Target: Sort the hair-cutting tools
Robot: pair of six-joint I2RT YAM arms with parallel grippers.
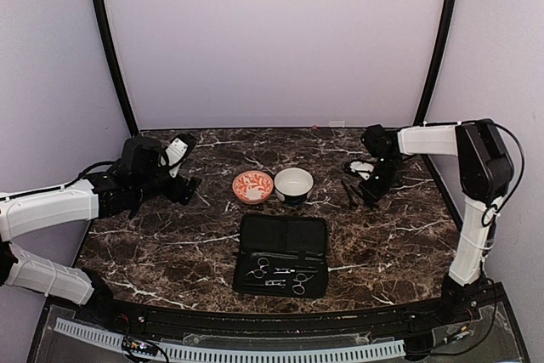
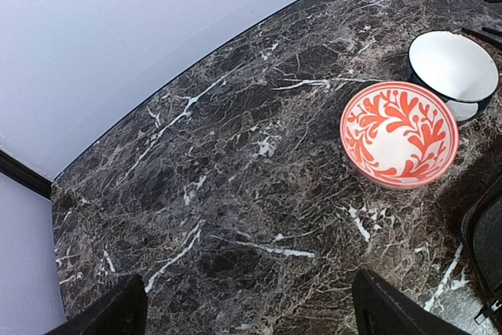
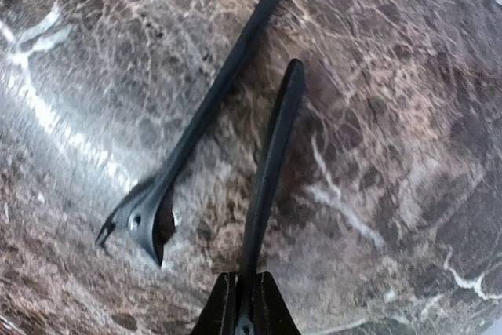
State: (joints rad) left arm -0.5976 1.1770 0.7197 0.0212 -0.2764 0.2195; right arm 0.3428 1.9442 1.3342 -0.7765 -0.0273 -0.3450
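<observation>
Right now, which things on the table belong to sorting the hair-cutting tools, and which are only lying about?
Belong to the job: silvery metal scissors with ring handles; slim dark stick, held by the right gripper; dark tool with a forked end, beside it; flat black rectangular case.
Only lying about: orange-patterned round bowl; white round bowl.

Dark brown marble-look tabletop [image 1: 153,244], white veins, under left gripper [image 2: 249,284] and right gripper [image 3: 243,284]. Plain pale lilac back wall [image 1: 272,40] beyond both. Black curved poles [image 1: 106,48] at rear corners, outboard of each gripper. Soft even light, sheen on marble beside right gripper.
</observation>
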